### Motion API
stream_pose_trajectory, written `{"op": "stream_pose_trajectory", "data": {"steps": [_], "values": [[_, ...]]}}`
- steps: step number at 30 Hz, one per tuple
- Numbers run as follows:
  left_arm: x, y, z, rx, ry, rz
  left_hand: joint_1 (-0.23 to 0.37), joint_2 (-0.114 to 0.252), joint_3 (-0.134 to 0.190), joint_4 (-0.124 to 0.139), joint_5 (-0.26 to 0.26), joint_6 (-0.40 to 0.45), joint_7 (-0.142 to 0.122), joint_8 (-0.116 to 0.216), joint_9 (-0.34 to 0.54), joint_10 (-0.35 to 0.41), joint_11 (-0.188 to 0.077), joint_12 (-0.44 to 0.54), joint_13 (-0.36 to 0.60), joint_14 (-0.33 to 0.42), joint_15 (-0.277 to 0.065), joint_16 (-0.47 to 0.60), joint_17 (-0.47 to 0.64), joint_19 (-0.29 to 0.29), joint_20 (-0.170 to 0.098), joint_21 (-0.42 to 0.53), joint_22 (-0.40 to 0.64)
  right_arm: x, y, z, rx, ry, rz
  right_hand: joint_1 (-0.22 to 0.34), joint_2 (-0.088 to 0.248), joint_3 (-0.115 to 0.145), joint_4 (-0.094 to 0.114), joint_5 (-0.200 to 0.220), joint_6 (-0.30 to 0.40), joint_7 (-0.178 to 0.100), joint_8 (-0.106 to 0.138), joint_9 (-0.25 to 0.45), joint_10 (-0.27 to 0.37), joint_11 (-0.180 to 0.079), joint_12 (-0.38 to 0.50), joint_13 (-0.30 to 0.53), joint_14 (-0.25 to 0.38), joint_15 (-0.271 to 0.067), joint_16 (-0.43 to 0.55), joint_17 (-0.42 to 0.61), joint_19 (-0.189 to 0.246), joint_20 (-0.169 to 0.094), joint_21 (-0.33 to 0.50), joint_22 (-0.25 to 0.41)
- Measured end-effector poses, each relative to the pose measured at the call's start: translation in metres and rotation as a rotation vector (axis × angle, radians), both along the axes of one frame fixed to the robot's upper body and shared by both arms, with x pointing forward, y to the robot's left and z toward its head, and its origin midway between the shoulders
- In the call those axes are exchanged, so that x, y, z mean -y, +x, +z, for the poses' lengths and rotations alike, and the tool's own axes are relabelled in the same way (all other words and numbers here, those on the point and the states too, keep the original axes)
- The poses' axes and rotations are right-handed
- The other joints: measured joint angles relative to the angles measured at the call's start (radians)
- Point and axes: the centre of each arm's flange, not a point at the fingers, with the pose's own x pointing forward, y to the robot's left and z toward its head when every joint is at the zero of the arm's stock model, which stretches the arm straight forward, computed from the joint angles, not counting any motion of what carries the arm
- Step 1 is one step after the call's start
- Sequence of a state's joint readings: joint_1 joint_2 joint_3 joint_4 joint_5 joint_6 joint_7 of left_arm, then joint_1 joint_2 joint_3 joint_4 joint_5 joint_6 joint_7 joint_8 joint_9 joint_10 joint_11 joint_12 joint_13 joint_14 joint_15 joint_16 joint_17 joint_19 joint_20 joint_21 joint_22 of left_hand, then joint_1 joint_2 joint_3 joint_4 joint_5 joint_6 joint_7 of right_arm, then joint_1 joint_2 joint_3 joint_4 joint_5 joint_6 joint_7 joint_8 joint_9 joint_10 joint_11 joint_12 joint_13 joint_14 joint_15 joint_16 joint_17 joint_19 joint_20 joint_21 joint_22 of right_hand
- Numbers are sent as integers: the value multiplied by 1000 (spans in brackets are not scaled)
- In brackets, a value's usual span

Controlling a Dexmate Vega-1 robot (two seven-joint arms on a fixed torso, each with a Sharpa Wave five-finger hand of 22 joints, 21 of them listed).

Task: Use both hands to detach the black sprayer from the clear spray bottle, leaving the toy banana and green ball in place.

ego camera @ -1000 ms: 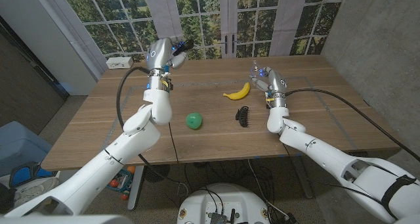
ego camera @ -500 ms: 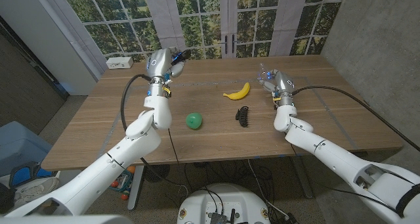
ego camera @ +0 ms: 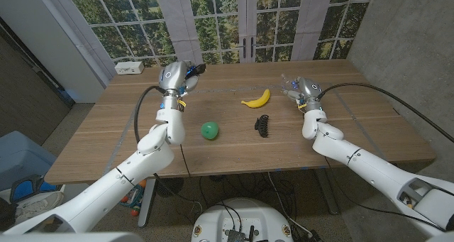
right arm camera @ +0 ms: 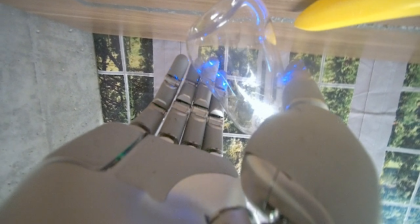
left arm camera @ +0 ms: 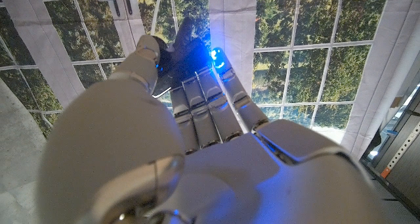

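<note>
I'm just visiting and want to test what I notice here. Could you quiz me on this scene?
1. True or false: the black sprayer is off the clear bottle.
2. Which hand holds the bottle? A) left hand B) right hand
3. Fill in: the black hair clip lies nearer to the banana than the green ____ does.

Key: 1 true; 2 B; 3 ball.

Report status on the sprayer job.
Left hand holds black sprayer, detached. Right hand holds clear spray bottle. Yellow toy banana, green ball undisturbed.
</note>
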State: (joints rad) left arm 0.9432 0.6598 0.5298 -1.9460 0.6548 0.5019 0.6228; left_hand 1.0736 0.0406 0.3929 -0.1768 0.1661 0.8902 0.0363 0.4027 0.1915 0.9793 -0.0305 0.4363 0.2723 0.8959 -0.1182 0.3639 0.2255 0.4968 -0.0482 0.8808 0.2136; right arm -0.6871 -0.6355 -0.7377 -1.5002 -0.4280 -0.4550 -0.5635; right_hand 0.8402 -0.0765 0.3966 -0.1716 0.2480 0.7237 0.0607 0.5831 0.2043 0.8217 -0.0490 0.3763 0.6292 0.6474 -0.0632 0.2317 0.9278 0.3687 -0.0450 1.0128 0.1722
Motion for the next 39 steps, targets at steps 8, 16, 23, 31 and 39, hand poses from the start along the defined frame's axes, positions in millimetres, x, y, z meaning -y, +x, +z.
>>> {"op": "stream_pose_trajectory", "data": {"steps": [8, 16, 23, 31, 39], "values": [[-1, 8, -8, -40, 26, 35, 8, -8, -3, -3, 3, 14, 0, 0, 0, 14, 0, -1, -12, 0, 0, -6, -7, 0, 0, 8, -5, -6, -6, 9, -70, -102, -61, 9, -9, 5, -5, 0, 0, 0, -1, -5, 0, 0, -7, 0, -5, 3, -5, -7, -9, 6, -7, 0], [-1, 17, -17, -79, 57, 69, 16, -16, -6, -6, 5, 17, 1, 16, 0, 29, 0, -8, -27, 0, 0, -17, -17, 0, 0, 15, -9, -7, -6, 14, -157, -165, -140, 9, -9, 8, -8, -4, 0, 0, -9, -7, 0, 0, -14, 0, -17, 4, -5, -11, -12, 2, -11, 0], [-3, 23, -21, -118, 70, 84, 25, -25, -8, -3, 5, 21, -3, 38, 1, 38, -6, -16, -44, 7, -5, -20, -21, 0, 0, 19, -14, -14, -6, 19, -175, -192, -151, 9, -9, 8, -8, -16, 0, 0, -12, -9, 0, 0, -18, 0, -26, 3, -5, -11, -19, 2, -11, 0], [0, 38, -30, -185, 112, 111, 31, -31, -11, -6, 5, 36, -11, 26, 1, 48, -16, -33, -59, 17, -5, -24, -30, -14, 0, 22, -18, -10, 0, 18, -281, -222, -215, 9, -9, 8, -8, -28, 0, 0, -20, -9, 0, 0, -21, 4, -28, 4, -5, -16, -19, 2, -15, 0], [1, 48, -35, -229, 132, 125, 46, -33, -11, -6, 5, 36, -11, 18, 1, 50, -18, -43, -69, 17, -5, -37, -32, -25, 0, 22, -23, -12, 6, 19, -329, -242, -241, 9, -9, 8, -8, -35, 0, 0, -23, -9, 9, -9, -23, 4, -38, 8, -5, -21, -19, 2, -18, 0]]}}
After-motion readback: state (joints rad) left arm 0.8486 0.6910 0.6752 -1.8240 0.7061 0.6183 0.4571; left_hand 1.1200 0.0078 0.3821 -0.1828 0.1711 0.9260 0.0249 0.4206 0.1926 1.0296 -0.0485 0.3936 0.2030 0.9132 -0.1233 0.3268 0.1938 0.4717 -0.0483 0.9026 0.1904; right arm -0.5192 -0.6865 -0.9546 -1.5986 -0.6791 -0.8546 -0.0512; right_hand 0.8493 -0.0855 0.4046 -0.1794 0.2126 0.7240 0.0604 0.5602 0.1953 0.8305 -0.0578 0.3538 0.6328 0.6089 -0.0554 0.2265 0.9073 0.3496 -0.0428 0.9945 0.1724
